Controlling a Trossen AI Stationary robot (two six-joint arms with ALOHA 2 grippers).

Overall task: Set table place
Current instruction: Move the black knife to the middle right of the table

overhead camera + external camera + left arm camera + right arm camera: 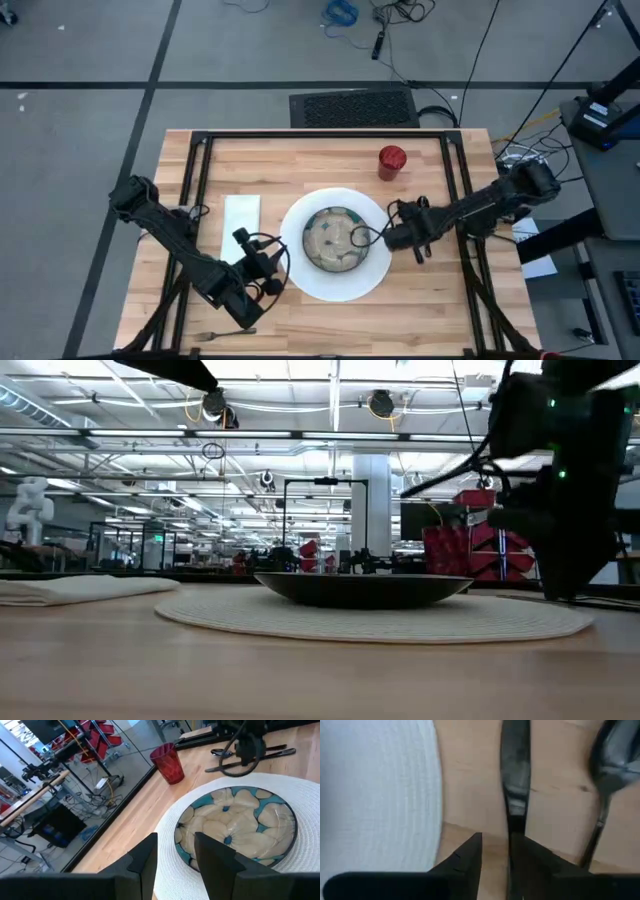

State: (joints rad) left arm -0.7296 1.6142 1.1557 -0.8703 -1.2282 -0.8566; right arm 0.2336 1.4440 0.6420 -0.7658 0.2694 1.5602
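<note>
While the right gripper (400,237) is hovering low beside the placemat's (375,277) right edge, its parted fingers (465,860) are straddling the knife (515,775) lying flat on the table (440,300), gripping nothing. A spoon (612,765) is lying just beside the knife. The bowl (335,238) is sitting in the placemat's middle. Left of the placemat, the napkin (241,222) is lying flat, and the left gripper (262,270) is waiting near the placemat's left edge, fingers apart and empty. The cup (392,160) is standing upright beyond the placemat. A fork (222,334) is resting at the table's near edge.
</note>
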